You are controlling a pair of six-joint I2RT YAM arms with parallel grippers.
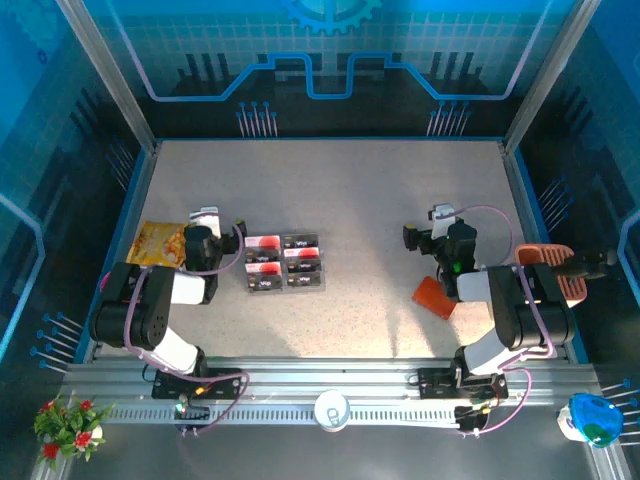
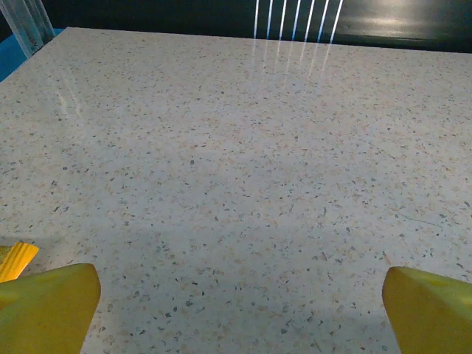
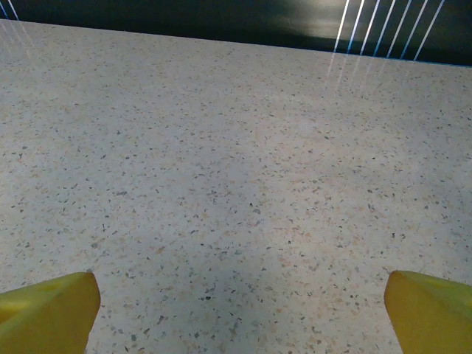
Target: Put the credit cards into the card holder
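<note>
Well, both grippers are empty. The left gripper [image 2: 240,302] has its yellow fingers [image 2: 48,306] spread wide over bare speckled table [image 1: 370,190]. The right gripper [image 3: 240,302] is spread just as wide, with nothing between its jaws.

From the top view, the credit cards [image 1: 283,262] lie flat in a tight block at 3 o'clock from the left gripper, near it but not touching. The card holder [image 1: 435,297] lies at 6 o'clock from the right gripper, partly hidden under that arm. It is well apart from the cards.

The cards look thin, stiff, light and slick, and they sit in a clear rack on the table, so I judge a straight pinch from above would slip. An outer card taken across its short edges, or tipped up on 1 long edge first, seems the better hold. The holder looks soft and light and would probably slide when a card is pushed in, so it likely needs the other gripper to pin it.

Counted: what looks like 4 cards, laid 2 by 2, though the seams are too small to be sure. There is 1 card holder. There is also 1 yellow snack packet [image 1: 160,242] at 9 o'clock from the left gripper, and 1 orange ribbed basket [image 1: 550,268] at 3 o'clock from the right arm.
</note>
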